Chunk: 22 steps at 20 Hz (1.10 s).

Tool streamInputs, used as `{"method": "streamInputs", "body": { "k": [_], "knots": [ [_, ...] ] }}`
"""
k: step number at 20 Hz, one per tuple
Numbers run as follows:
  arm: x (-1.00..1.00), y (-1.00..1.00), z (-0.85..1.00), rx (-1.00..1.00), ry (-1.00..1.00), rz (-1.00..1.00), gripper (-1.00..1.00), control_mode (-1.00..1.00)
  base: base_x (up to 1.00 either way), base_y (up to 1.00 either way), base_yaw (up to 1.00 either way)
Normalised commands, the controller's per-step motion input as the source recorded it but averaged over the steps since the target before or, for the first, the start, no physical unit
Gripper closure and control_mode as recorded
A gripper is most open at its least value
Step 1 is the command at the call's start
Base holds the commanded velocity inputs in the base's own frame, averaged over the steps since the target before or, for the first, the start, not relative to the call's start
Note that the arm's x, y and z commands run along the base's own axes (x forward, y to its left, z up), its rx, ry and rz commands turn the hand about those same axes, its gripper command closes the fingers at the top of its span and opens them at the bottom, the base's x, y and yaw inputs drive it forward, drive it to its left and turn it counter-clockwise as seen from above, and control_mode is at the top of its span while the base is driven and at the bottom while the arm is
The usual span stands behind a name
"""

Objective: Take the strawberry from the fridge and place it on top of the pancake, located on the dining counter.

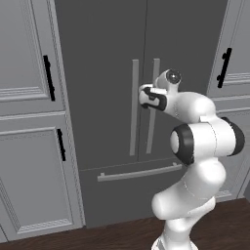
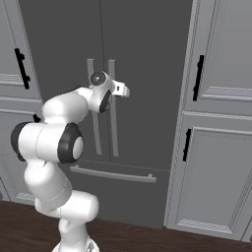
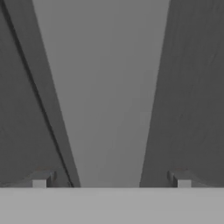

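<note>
The end effector [image 3: 111, 179] is standing wide apart around the fridge [image 1: 107, 58] handle [image 3: 105, 96], so it should be closing squarely before pulling.

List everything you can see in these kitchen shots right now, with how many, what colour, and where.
fridge: one, dark grey, centre, doors closed
vertical fridge handles: two, pale grey, side by side at the door seam
horizontal fridge handle: one, pale grey, across the lower drawer
cabinets: light grey, panelled, on both sides of the fridge
cabinet handles: black bars, near the cabinet edges beside the fridge
floor: dark wood, along the bottom
arm: one, white with dark joints, in front of the fridge
gripper: one, open, a vertical fridge handle between its tips
</note>
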Motion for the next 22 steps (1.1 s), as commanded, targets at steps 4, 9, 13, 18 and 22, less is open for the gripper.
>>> {"method": "streamInputs", "body": {
  "k": [4, 9, 13, 18, 22],
  "knots": [
    [0.62, -0.33, -0.03, 0.0, 0.0, 0.0, -1.0, -1.0, 0.0, 0.0, 0.0],
    [0.42, -0.25, 0.0, 0.0, 0.0, 0.0, -1.0, -1.0, 0.0, 0.0, 0.0],
    [-0.17, -0.16, 0.0, 0.01, 0.05, 0.0, 1.0, -1.0, 0.0, 0.0, 0.0],
    [-0.93, -0.55, 0.04, 0.08, 0.11, -0.06, 1.0, -1.0, 0.0, 0.0, 0.0],
    [-1.0, -0.98, 0.14, 0.17, 0.07, -0.08, 1.0, -1.0, 0.0, 0.0, 0.0]
  ]
}}
